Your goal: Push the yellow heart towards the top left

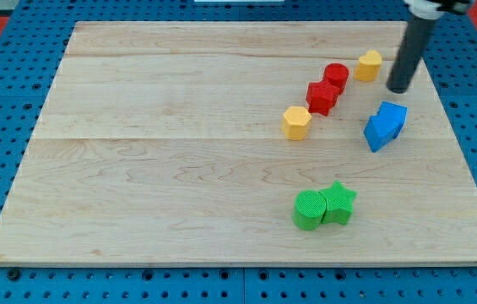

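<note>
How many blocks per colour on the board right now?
Yellow: 2, heart and hexagon
Red: 2, and
Blue: 2, touching
Green: 2, cylinder and star
Total: 8

My tip [399,89] stands just beside the yellow heart [370,65], view's right.

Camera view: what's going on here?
One arm with a rod is working a wooden board of blocks. My tip sits just right of the yellow heart, not clearly touching it. Left of the heart lie two red blocks and a yellow hexagon; blue blocks sit below my tip, green ones near the bottom.
</note>
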Robot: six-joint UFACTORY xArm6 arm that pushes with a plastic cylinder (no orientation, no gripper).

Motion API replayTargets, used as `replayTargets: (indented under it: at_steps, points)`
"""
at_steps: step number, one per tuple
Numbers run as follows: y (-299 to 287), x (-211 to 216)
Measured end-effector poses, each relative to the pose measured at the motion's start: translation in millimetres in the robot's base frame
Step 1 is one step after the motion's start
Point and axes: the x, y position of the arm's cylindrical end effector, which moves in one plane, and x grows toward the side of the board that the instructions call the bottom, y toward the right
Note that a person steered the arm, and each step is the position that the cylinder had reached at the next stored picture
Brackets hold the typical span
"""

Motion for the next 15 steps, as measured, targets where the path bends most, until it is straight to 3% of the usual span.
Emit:
replayTargets:
  at_steps: [1, 3, 9, 12, 14, 15]
  points:
    - [17.3, -24.2]
    - [-26.9, -54.0]
    - [-39.5, -54.0]
    - [-122.2, -63.6]
    - [-243.0, -62.9]
    - [-243.0, -62.9]
